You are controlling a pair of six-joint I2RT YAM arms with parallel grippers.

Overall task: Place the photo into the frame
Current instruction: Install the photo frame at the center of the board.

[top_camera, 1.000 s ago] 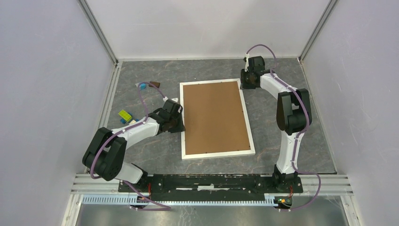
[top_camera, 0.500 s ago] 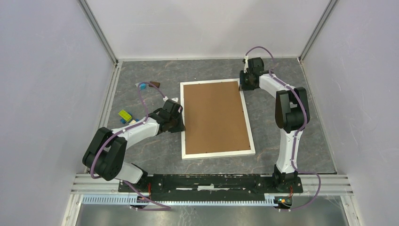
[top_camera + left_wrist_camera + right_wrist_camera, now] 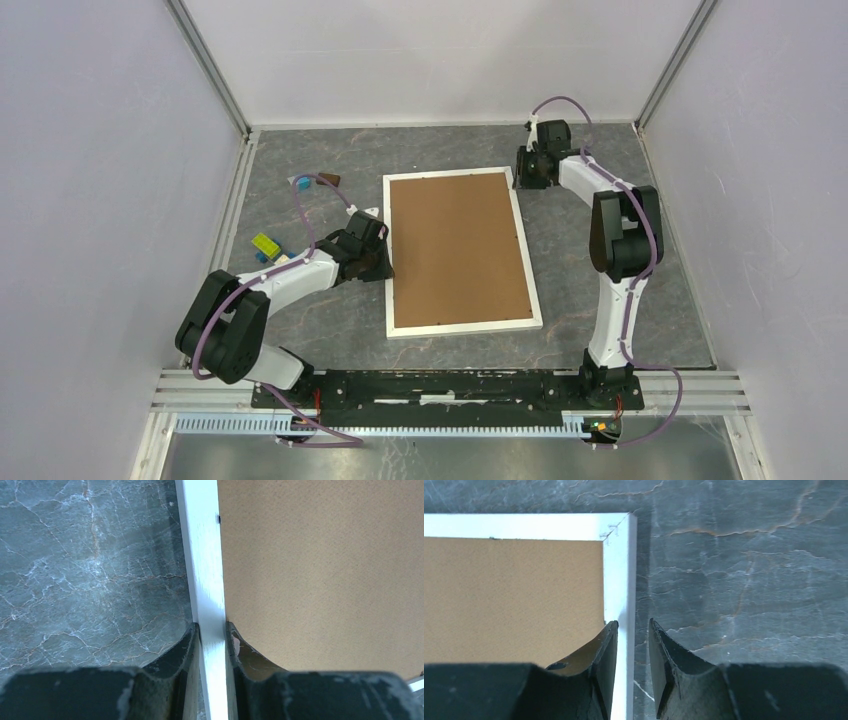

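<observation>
**Frame lies back-up, left fingers on its rail, photo out of sight**

Top view: the large thin-edged white rectangular picture frame (image 3: 462, 325) lies back-up in the middle of the grey marbled counter (image 3: 440, 150). A plain brown backing board (image 3: 455, 250) fills its opening. The photo shows in no view, and whether it sits under the board cannot be told. The left gripper (image 3: 385, 268) is at the frame's left rail, and the right gripper (image 3: 524, 178) is at its far right corner. A small yellow block (image 3: 265, 245), a blue piece (image 3: 300, 183) and a brown piece (image 3: 331, 180) lie well apart to the left. None of them stands in the way.

Left wrist view: the left fingers (image 3: 187, 647) are closed on the white rail, one on the counter side and one on the board side. The inner finger sits right at the board's edge. A lift or pull from this hold would likely tilt the frame, and could pry the board loose. The rail is thin, so it could also slip out of the pinch.

Right wrist view: the right fingers (image 3: 606, 650) stand narrowly apart and hold nothing. They straddle the rail's outer edge just short of the corner, one over the rail and one over bare counter. Whether they touch anything cannot be told. If this gripper comes down here, the inner finger may land on top of the rail rather than beside it. That would shove the frame against the left hold and twist it.
</observation>
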